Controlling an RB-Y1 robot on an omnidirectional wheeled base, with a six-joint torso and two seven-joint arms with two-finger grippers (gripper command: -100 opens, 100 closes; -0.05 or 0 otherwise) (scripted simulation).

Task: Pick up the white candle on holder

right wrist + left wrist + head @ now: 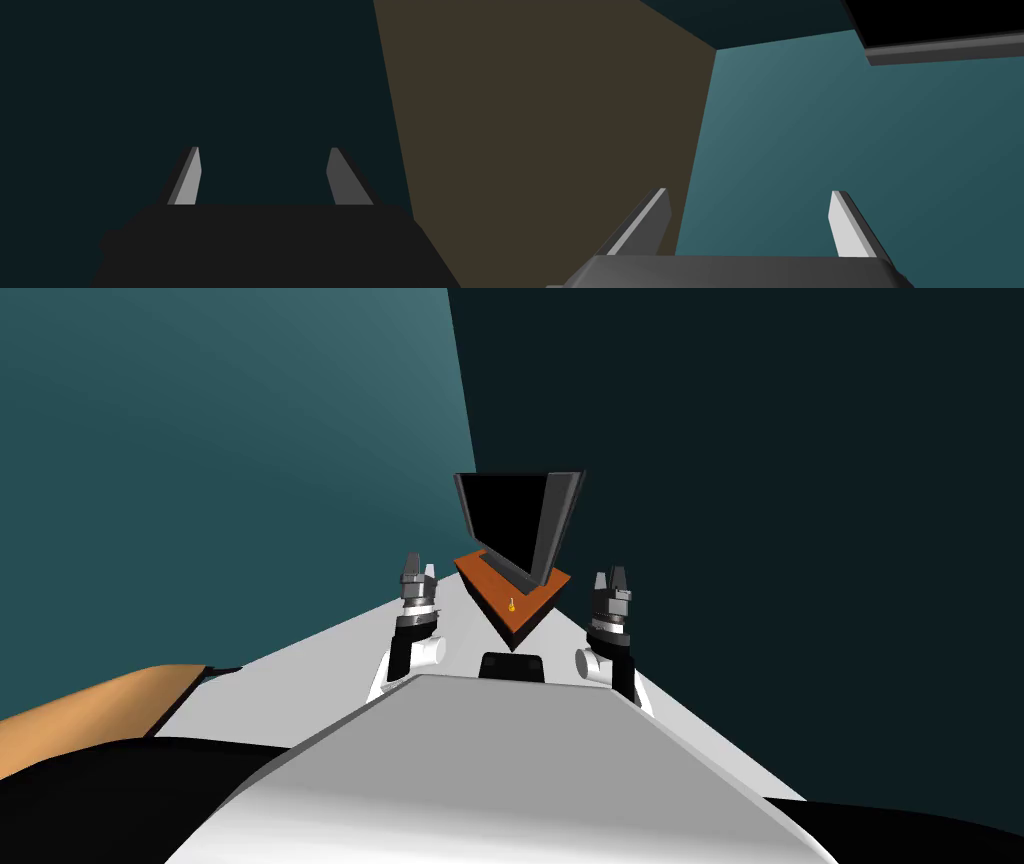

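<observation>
Teal walls point(250, 438) meet in a corner at 12 o'clock, and the white floor point(300, 688) runs up to it. An orange table point(495, 586) is set corner-on into that angle. It carries a dark screen point(505, 513) towards the back, which leaves the near tip free.

The candle on holder point(511, 607) stands upright on that near tip, at 6 o'clock of the screen. It is very small and reads yellowish rather than white.

The left gripper point(416, 566) hangs at 10 o'clock of the candle and the right gripper point(610, 580) at 2 o'clock. Both are raised and well apart from it, in what I judge a ready pose before any reach.

The wrist views settle what the head view cannot: each claw has its blades spread wide with nothing between them. The left wrist view also catches a grey edge point(937, 50), probably the screen's frame.
</observation>
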